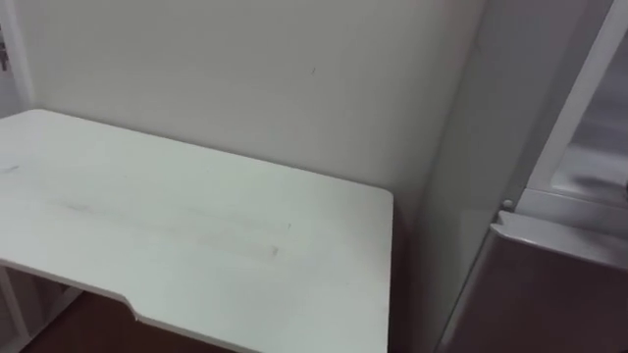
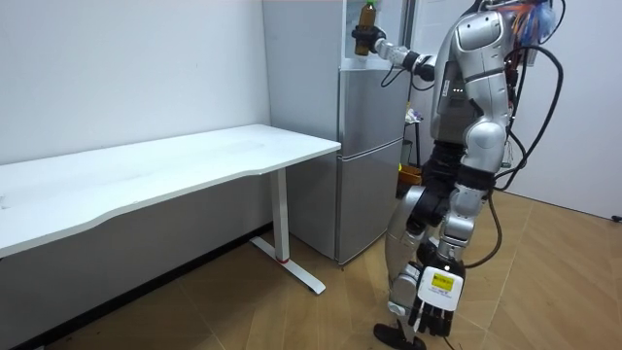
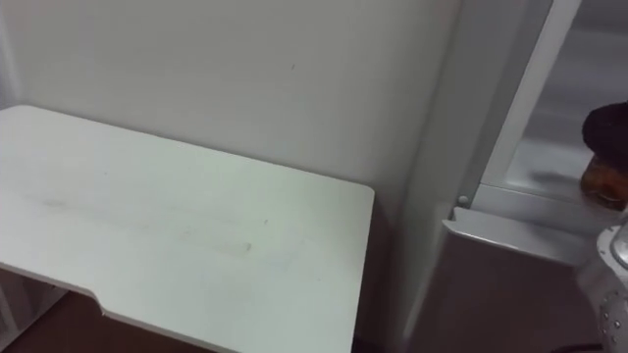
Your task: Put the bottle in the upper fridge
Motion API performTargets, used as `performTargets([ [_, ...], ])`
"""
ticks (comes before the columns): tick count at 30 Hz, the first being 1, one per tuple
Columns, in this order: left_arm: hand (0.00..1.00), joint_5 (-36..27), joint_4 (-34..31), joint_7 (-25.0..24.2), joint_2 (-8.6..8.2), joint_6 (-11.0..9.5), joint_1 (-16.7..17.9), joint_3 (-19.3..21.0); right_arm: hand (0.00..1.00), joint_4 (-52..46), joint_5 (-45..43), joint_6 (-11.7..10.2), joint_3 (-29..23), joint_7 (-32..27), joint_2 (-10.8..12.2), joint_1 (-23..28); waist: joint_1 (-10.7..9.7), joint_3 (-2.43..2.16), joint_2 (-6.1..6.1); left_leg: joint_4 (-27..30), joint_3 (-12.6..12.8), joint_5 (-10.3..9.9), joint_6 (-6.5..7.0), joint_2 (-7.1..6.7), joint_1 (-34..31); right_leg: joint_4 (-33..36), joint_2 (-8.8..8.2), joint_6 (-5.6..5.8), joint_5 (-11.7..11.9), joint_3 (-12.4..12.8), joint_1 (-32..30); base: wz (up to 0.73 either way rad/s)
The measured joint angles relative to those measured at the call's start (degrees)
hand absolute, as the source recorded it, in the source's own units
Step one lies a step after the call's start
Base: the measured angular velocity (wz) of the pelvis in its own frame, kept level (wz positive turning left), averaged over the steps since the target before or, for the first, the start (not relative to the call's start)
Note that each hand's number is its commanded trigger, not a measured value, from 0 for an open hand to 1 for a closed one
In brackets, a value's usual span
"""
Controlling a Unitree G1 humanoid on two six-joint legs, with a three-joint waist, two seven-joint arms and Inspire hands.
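Note:
An amber bottle is held upright in my right hand, whose arm reaches out at shoulder height to the upper part of the grey fridge. In the right eye view the dark right hand shows at the right edge, curled on the bottle's brown lower part, in front of the open upper fridge compartment. The bottle's top is cut off there. My left hand hangs low beside my leg with relaxed fingers. I stand right in front of the fridge.
A white desk stands against the wall to the left of the fridge, its right edge close to the fridge's side wall. The lower fridge door is closed below the open compartment. The floor is wood.

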Motion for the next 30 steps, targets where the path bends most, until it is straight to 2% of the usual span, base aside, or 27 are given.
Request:
performTargets([
  [5,0.0,0.5,0.0,0.8,0.0,0.1,0.0,0.2,1.0,0.0,0.0,1.1,0.0,-0.2,-0.2,-2.3,0.0,0.04,-0.26,-0.1,0.0,0.0,0.0,0.0,0.2,0.0,0.0,0.0,0.0,0.0,0.1,0.0],
  [11,0.0,0.7,0.1,0.9,-0.11,0.1,0.0,1.1,1.0,0.0,0.0,1.1,0.4,-0.4,-2.2,-3.5,1.1,0.15,-0.84,-0.4,0.0,0.0,-0.04,0.0,1.3,-0.1,0.01,0.01,0.0,0.0,1.1,0.0],
  [22,0.0,0.8,0.1,0.9,-0.13,0.3,0.1,1.1,1.0,1.7,1.3,1.0,2.3,2.4,-2.6,-3.4,1.9,0.33,-0.59,0.2,-0.1,-0.2,-0.28,0.01,1.5,-0.1,-0.05,0.01,0.0,-0.4,1.8,0.0],
  [26,0.0,0.6,0.1,0.9,-0.01,0.3,0.1,1.0,1.0,7.0,1.9,0.4,4.2,2.6,-2.6,-3.4,3.1,0.45,-0.42,0.2,-0.5,-0.1,-0.4,-0.04,1.2,-0.1,0.0,0.0,0.0,-0.4,1.7,0.03],
  [28,0.0,0.6,0.0,0.9,-0.04,0.5,0.0,0.9,1.0,10.8,2.4,0.4,5.0,2.6,-2.6,-3.4,3.6,0.33,-0.45,1.0,-1.0,-0.1,-0.43,-0.04,0.0,-0.1,0.12,-0.04,0.0,-0.6,0.7,0.11],
  [30,0.0,0.6,0.0,0.9,0.04,1.0,0.0,0.9,1.0,11.6,3.1,-1.0,5.3,1.9,-3.5,-4.1,4.3,0.27,-0.27,1.0,-1.1,0.1,-0.42,-0.05,-0.6,0.0,0.19,-0.15,0.1,-0.4,0.1,0.05],
])
